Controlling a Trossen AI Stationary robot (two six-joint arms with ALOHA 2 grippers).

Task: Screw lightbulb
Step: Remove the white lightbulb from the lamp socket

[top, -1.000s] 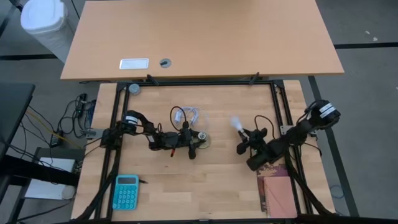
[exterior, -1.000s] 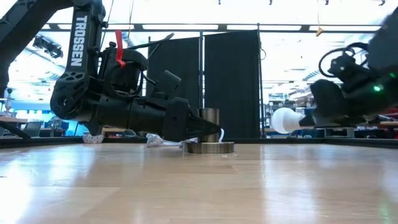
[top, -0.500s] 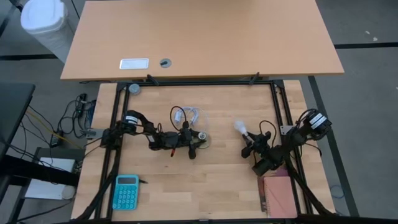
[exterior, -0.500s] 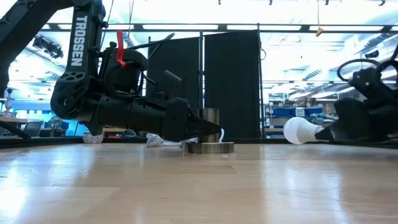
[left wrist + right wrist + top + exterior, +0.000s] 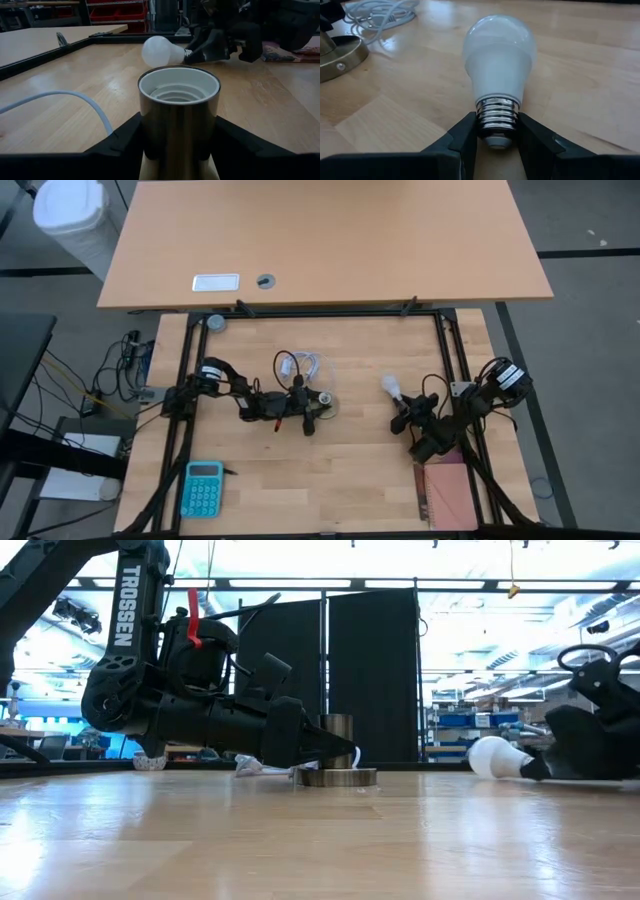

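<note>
Lightbulb [image 5: 499, 65] is gripped by its screw base between the right gripper [image 5: 496, 131] jaws, and has been lowered, apparently onto the table [image 5: 350, 470]. Farther off, the socket [image 5: 178, 117] is clamped between the left gripper [image 5: 177, 150] jaws, mouth unfilled; screwing remains.

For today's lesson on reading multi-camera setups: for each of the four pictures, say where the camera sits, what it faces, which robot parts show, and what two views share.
High view: overhead, straight down; both arms, left gripper, right gripper.
Low view: table height, facing the room; both arms.
Left wrist view: past its fingers clamping the socket.
Right wrist view: past its fingers clamping the lightbulb.
Shared: the lightbulb shows in all four views.
</note>
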